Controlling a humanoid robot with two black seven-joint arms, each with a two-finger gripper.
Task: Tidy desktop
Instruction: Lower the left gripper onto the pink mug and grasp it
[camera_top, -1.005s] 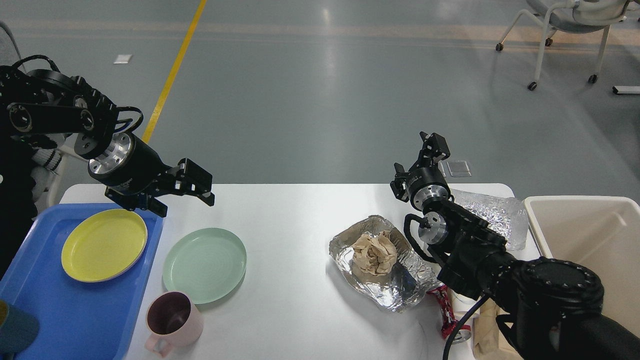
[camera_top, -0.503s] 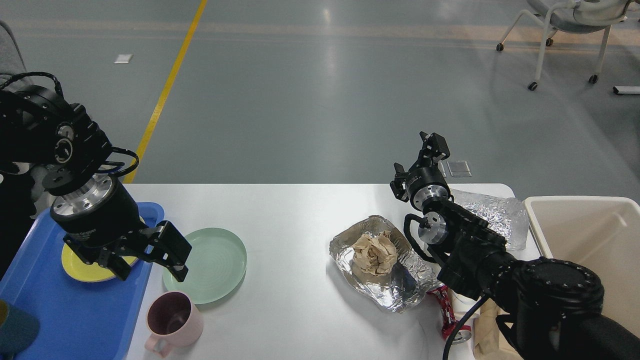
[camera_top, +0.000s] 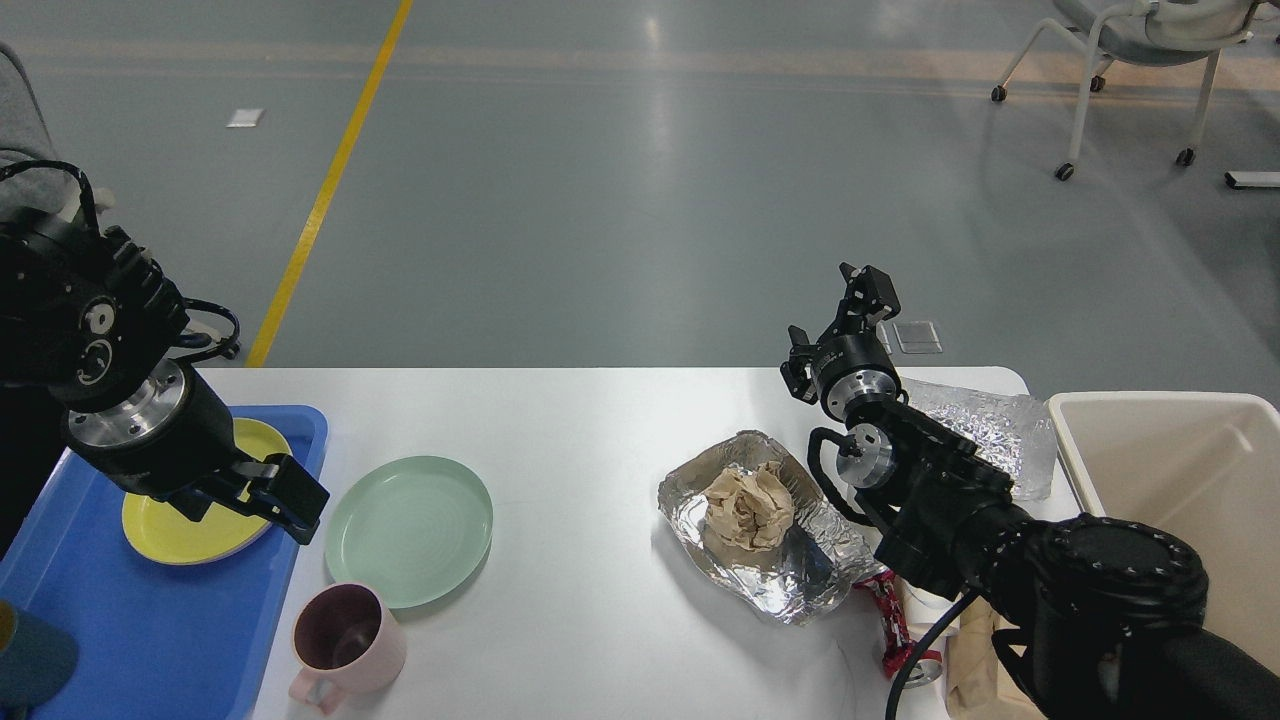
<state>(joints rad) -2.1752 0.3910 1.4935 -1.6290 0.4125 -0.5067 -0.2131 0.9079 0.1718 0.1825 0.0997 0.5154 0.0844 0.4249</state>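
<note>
Your left gripper (camera_top: 278, 497) has swung back from above the counter's far left to the tray's (camera_top: 150, 620) right rim, over the yellow plate (camera_top: 190, 520); it is open and empty. Your right gripper (camera_top: 868, 292) hasn't moved, raised past the far edge, fingers parted and empty. The white counter (camera_top: 580, 430) carries a green plate (camera_top: 410, 530), pink mug (camera_top: 345, 635) and foil (camera_top: 770, 560) holding crumpled paper (camera_top: 748, 505).
</note>
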